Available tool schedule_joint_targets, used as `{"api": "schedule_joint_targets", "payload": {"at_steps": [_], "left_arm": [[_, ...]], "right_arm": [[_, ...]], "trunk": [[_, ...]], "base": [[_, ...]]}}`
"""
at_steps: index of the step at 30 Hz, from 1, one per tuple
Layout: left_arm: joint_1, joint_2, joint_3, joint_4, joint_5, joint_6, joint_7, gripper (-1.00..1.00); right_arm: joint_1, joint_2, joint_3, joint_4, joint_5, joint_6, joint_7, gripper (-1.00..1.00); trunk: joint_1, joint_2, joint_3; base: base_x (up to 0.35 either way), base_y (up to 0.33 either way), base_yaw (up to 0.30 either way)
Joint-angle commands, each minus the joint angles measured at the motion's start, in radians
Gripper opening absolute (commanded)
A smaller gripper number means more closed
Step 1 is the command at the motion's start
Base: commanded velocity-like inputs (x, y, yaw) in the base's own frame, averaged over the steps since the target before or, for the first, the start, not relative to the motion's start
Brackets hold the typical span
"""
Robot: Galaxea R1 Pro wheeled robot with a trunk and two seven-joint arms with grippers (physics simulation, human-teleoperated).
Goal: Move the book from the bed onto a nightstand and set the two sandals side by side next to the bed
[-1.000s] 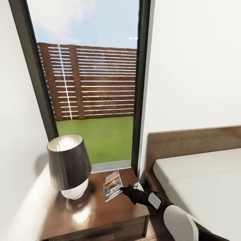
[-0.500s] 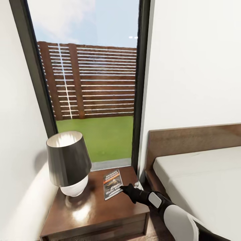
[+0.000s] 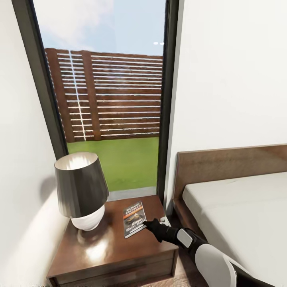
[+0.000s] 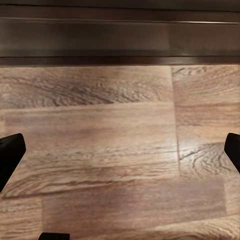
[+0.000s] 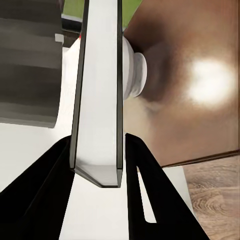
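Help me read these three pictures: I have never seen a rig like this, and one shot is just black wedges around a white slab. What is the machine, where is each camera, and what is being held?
These are simulator renders of a wheeled robot with two arms. The wide picture comes from its head camera. It looks down on a dark nightstand with a lamp, beside a bed and a tall window. The right gripper reaches in and holds the book by its edge, over the nightstand top.

The puzzling shot is the camera on that right arm. The black wedges are the gripper's two fingers, and the white slab is the book seen edge-on.

The last shot is the left arm's camera. Its left gripper is open, pointing at the wood floor.
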Motion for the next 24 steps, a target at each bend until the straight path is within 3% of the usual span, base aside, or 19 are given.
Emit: {"api": "schedule_joint_targets", "payload": {"at_steps": [1, 18, 24], "left_arm": [[0.000, 0.001, -0.003, -0.001, 0.010, 0.004, 0.006, 1.00], [0.000, 0.001, -0.003, -0.005, 0.010, 0.005, 0.006, 1.00], [0.000, 0.001, -0.003, -0.008, 0.010, 0.006, 0.005, 1.00]], "right_arm": [[-0.001, 0.000, 0.002, -0.002, -0.012, 0.009, -0.002, -1.00], [-0.002, 0.000, 0.002, -0.003, -0.012, 0.010, -0.003, -1.00], [-0.003, 0.000, 0.002, -0.003, -0.012, 0.010, -0.006, -1.00]], "trunk": [[0.004, -0.008, -0.004], [0.069, -0.127, -0.058], [0.069, -0.127, -0.058]], "base": [[0.000, 0.000, 0.000], [0.000, 0.000, 0.000], [0.000, 0.000, 0.000]]}}
